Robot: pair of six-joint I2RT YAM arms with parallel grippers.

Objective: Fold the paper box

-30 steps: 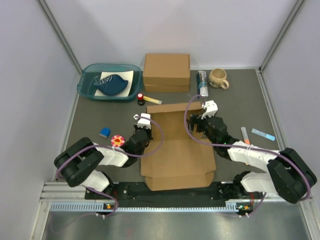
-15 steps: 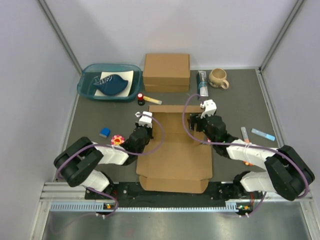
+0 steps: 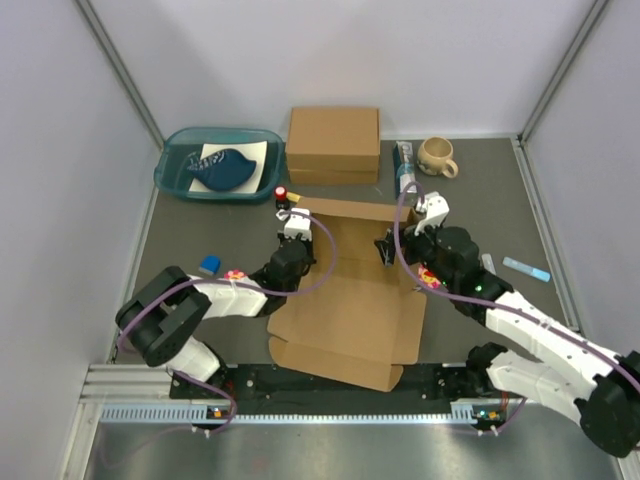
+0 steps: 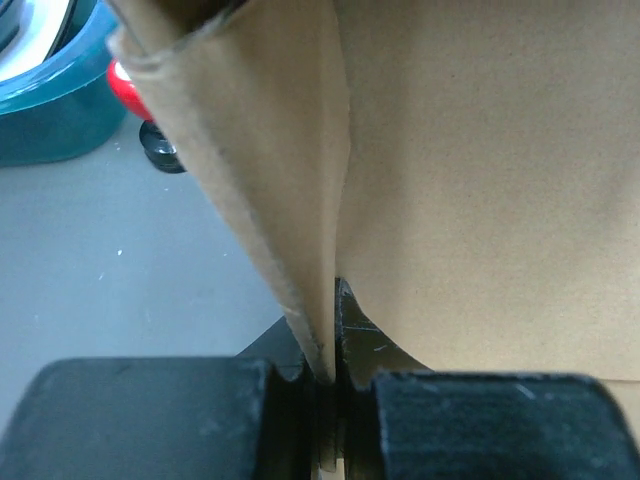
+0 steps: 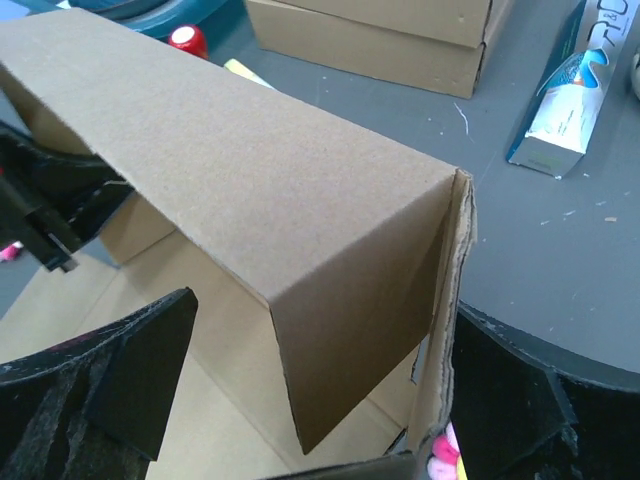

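The paper box (image 3: 345,300) lies half folded just in front of the carton (image 3: 333,143). It looks light and stiff (floppy at the creases). The left gripper (image 4: 325,385) pinches its side flap. The right gripper (image 5: 320,400) gapes wide around the raised wall's corner, likely the best hold.

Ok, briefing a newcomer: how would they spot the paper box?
On the table, look between the left arm and right arm. The paper box is the flat brown sheet with flaps, far panel raised; the cardboard box behind it is closed and thicker.

A teal tub (image 3: 172,182), a closed brown box (image 3: 333,143), a boxed tube (image 3: 405,163) and a beige mug (image 3: 436,155) stand at the back.
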